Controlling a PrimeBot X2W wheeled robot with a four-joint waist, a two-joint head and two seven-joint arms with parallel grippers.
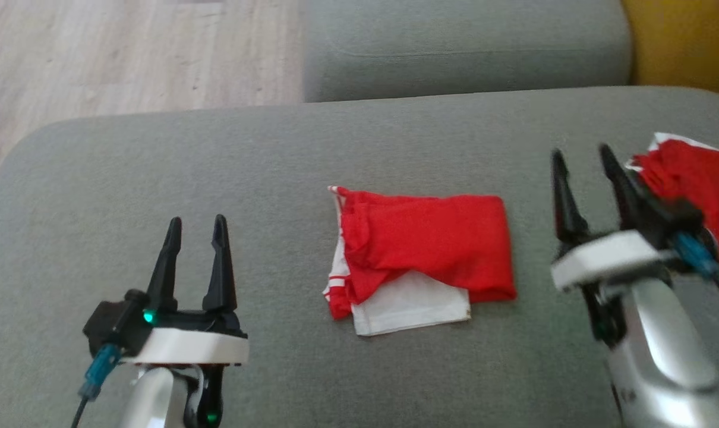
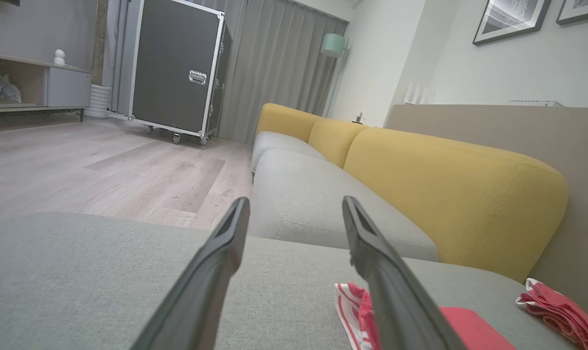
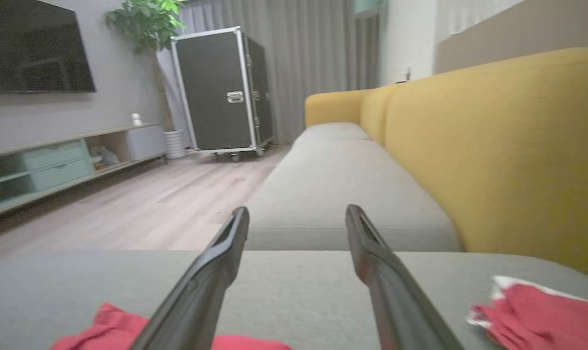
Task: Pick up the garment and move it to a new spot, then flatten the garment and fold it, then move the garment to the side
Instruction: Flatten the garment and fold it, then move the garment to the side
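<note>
Both grippers empty, garment folded, the shift aside not yet made.

Nearest us, our left gripper [image 1: 196,223] and right gripper [image 1: 581,152] hover with fingers spread, holding nothing, either side of the folded red-and-white fabric garment [image 1: 425,249], which lies mid-cushion on the grey upholstered sofa seat [image 1: 157,166]. We judge that a pinch on the top red layer alone would peel the fold open, since the white layer pokes out loose underneath. Further off to the right, a second crumpled red cloth [image 1: 692,178] lies just beside our right fingers. A careless sweep could snag it or heap the two together.
</note>
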